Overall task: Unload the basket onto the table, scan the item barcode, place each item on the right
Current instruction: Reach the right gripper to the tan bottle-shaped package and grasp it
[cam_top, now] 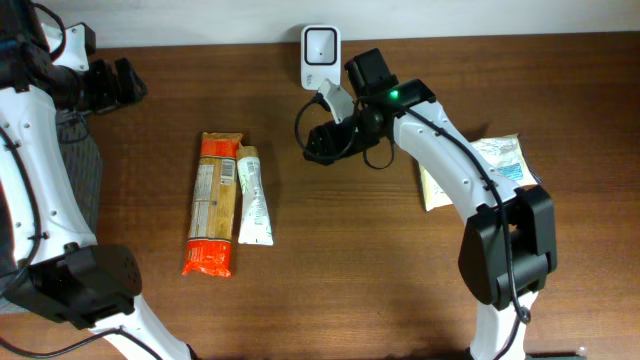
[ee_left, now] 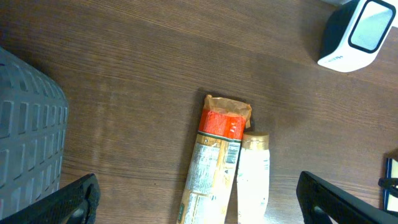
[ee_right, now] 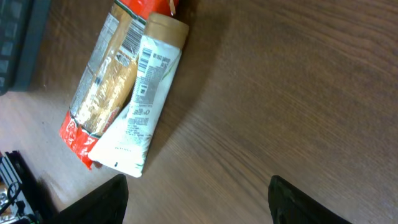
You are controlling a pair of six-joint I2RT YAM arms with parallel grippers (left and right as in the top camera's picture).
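An orange snack packet (cam_top: 213,203) and a white tube (cam_top: 253,197) lie side by side on the wooden table, left of centre. The white barcode scanner (cam_top: 320,55) stands at the back edge. My right gripper (cam_top: 322,140) hovers open just below the scanner, with nothing between its fingers. In the right wrist view the tube (ee_right: 146,93) and packet (ee_right: 106,81) lie beyond the right gripper (ee_right: 199,199), barcodes facing up. My left gripper (cam_top: 125,85) is open at the far left. In its wrist view, the left gripper (ee_left: 202,198) is above the packet (ee_left: 214,168), tube (ee_left: 252,177) and scanner (ee_left: 354,34).
A cream-and-white pouch (cam_top: 495,165) lies at the right, partly under my right arm. A grey ribbed bin (ee_left: 31,137) sits at the table's left edge, also seen as a grey bin (cam_top: 75,150) under my left arm.
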